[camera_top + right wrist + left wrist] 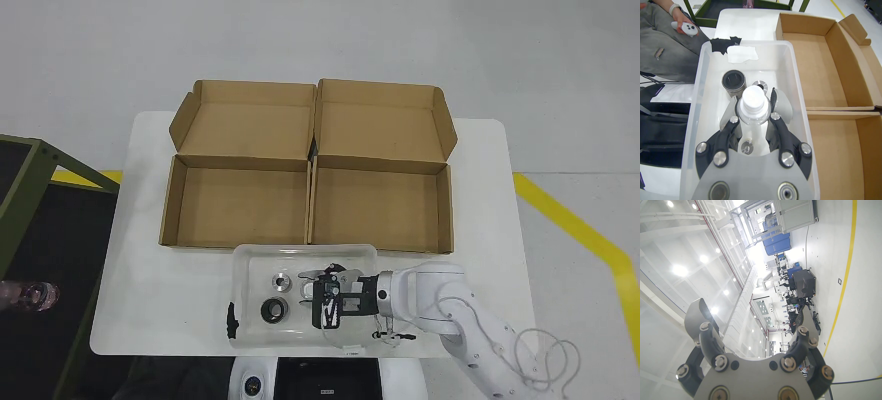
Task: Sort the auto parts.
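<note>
The right tool [755,102] is raised above the clear plastic bin [800,91], its fingers clamped on a clear plastic bottle [753,94] with a white cap. Just past the fingertips in the bin lie a dark-bored cylindrical bearing [733,81] and a small silver disc [761,84]. A small metal nut [747,148] lies on the bin floor nearer the tool's base. Just beside the bin on the white tabletop [480,150] stand an open cardboard box [240,205] and a second cardboard box [378,208], side by side. The left tool [749,308] points toward a ceiling, fingers apart.

Factory hall: floor line [846,275], machine enclosures [791,215]
</note>
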Action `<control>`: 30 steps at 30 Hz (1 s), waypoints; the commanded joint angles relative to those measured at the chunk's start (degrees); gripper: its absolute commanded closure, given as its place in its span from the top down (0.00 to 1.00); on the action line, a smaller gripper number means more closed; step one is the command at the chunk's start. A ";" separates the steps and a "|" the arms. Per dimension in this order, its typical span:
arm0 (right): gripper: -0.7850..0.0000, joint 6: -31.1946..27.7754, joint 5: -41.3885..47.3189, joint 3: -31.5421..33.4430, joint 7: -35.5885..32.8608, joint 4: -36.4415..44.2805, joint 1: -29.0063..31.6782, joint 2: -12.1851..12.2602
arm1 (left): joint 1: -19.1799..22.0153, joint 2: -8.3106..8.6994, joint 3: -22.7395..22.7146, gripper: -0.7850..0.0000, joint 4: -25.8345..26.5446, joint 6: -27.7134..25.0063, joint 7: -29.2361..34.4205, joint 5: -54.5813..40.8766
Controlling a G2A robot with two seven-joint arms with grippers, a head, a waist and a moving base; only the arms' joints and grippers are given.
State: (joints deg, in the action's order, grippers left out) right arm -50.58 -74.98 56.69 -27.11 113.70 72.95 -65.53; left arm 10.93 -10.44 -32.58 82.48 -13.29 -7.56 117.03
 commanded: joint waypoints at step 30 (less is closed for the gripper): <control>0.00 2.84 7.62 11.24 14.72 3.10 -2.13 1.64 | 0.00 0.00 0.00 1.00 0.00 0.00 0.00 0.00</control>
State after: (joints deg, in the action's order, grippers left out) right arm -47.92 -67.33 67.77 -12.69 116.88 70.95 -63.90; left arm 10.93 -10.44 -32.58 82.48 -13.29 -7.56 117.03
